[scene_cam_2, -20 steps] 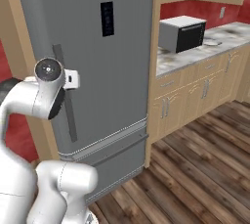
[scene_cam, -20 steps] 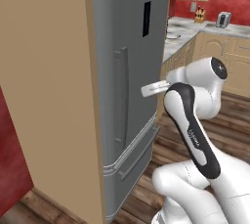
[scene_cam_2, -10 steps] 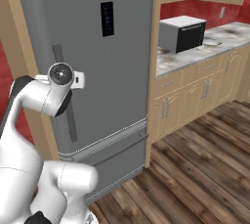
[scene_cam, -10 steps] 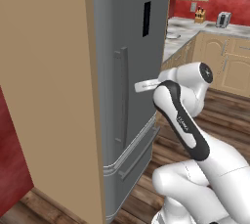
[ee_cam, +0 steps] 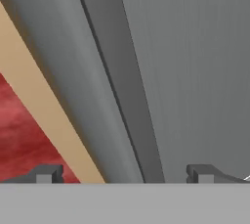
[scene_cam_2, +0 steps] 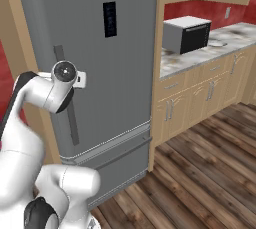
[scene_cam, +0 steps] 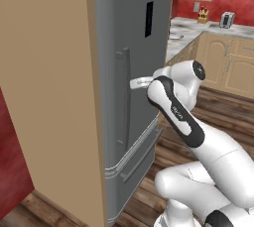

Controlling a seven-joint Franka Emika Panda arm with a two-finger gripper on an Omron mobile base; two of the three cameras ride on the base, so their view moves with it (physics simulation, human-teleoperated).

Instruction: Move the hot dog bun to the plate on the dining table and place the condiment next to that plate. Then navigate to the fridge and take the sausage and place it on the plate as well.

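Now facing the fridge (scene_cam: 134, 37), door shut, tall grey front closed off by a tan side panel (scene_cam: 49, 87) on the left and by tan cabinets (scene_cam_2: 195, 103) on the right; vertical door handle (scene_cam: 122, 102) running down the upper door, a lower drawer front (scene_cam_2: 115, 158) beneath it; small dark display panel (scene_cam_2: 110, 19) high on the door. Gripper (ee_cam: 124, 175) spread wide and released, holding nothing, fingertips (ee_cam: 46, 174) standing either side of the handle bar (ee_cam: 122, 81) seen close from the hand view, handle between them but apart from both. White arm (scene_cam: 173, 107) reaching level toward the handle, wrist just beside it. To the right, marbled counter (scene_cam_2: 210, 53) with a microwave (scene_cam_2: 187, 34); wood floor (scene_cam_2: 210, 173) open in front of the cabinets, giving swing room on that side. Red wall (ee_cam: 24, 135) showing past the panel edge.
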